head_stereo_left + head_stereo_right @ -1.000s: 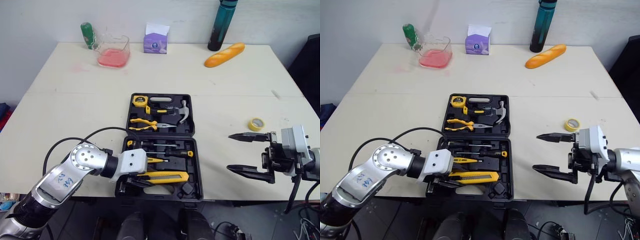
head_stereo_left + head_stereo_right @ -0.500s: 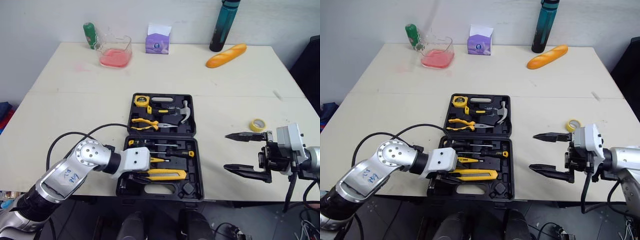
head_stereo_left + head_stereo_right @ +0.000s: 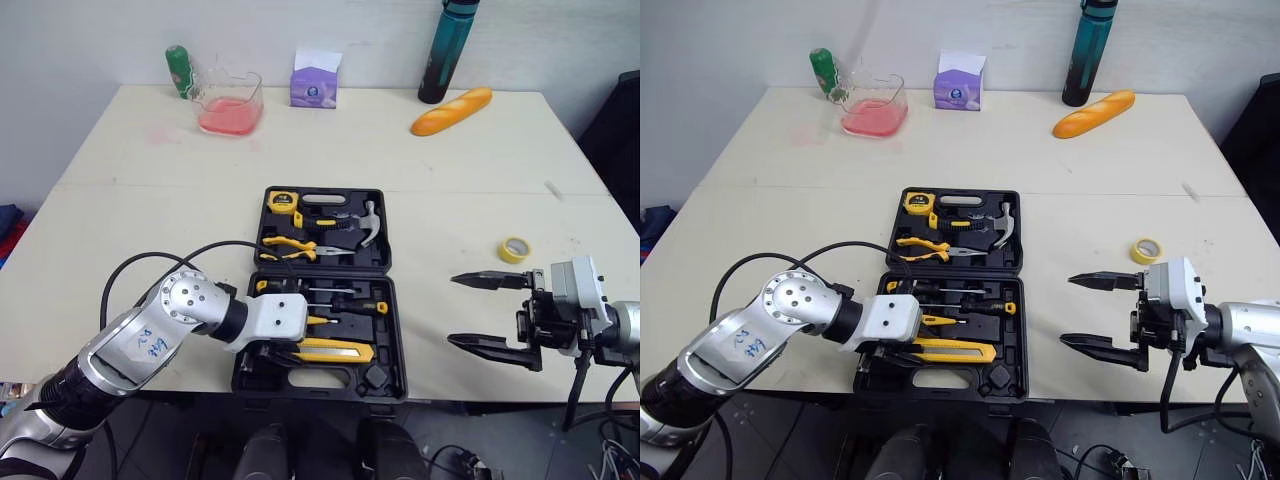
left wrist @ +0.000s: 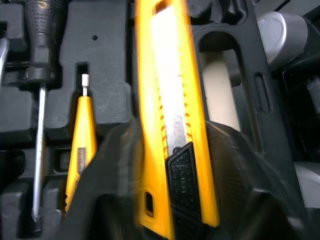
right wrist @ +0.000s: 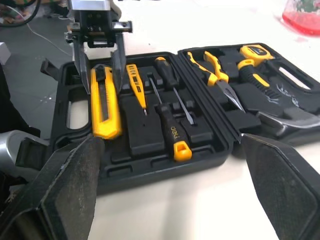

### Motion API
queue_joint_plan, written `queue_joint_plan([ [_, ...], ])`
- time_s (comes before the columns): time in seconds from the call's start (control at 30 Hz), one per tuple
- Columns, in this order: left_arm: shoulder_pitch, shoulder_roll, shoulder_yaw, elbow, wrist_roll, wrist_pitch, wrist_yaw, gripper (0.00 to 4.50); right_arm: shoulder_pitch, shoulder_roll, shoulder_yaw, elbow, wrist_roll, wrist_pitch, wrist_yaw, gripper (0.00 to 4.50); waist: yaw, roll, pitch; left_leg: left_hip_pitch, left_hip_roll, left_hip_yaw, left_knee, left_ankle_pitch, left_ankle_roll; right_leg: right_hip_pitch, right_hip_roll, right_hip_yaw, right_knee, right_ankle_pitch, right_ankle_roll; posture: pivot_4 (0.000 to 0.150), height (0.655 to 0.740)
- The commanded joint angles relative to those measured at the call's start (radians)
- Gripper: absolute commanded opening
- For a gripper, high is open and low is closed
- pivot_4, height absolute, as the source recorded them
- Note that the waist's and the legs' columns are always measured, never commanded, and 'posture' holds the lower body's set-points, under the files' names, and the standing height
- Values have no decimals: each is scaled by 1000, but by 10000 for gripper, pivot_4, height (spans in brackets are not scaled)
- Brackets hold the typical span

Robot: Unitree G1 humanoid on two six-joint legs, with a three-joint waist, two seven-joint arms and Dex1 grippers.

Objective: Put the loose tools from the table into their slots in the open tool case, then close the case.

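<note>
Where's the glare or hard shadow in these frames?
Left wrist view: glare blows out the top face of the utility knife, washing its metal blade to near white. Right wrist view: only small highlights on the hammer head; the tool case interior stays dark. Left eye view: table evenly lit, shadows soft.

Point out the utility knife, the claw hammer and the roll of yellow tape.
utility knife (image 3: 335,350), left eye view, on its yellow body.
claw hammer (image 3: 368,216), left eye view, on its metal head.
roll of yellow tape (image 3: 512,258), left eye view, on its near rim.
</note>
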Motion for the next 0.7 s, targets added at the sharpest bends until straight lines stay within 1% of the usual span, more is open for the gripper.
queue_joint_plan([
  [0.03,5,1,4,14,5,0,-16,39931,-2,6,-19,-5,7,-26,10,45000,-1,0,0,0,0,0,0,0,0,0,0,0,0,0,0,1500,7400],
  [0.2,-4,-9,53,41,-20,-39,-36,39931,2,10,-16,29,-2,-58,33,45000,-1,0,0,-1,0,0,0,0,0,0,1,0,1,0,0,1500,7400],
  [0.4,26,-64,148,57,-90,-147,-48,39931,9,20,-17,67,-15,-98,58,45000,0,0,0,-1,0,0,1,0,0,0,1,0,1,0,0,1500,7400],
  [0.5,62,-92,229,62,-155,-187,-51,39931,13,21,-25,88,-19,-117,68,45000,-1,0,0,-1,0,0,1,0,0,0,1,0,1,0,0,1500,7400],
  [0.6,122,-99,326,47,-250,-198,-72,39931,21,19,-43,118,-22,-140,81,45000,-4,0,0,-1,1,0,1,0,0,0,1,0,1,0,0,1500,7400],
  [0.7,168,-94,371,36,-277,-206,-61,39931,24,21,-53,142,-26,-164,83,45000,-3,0,0,-1,1,0,1,0,0,0,1,0,1,0,0,1500,7400],
])
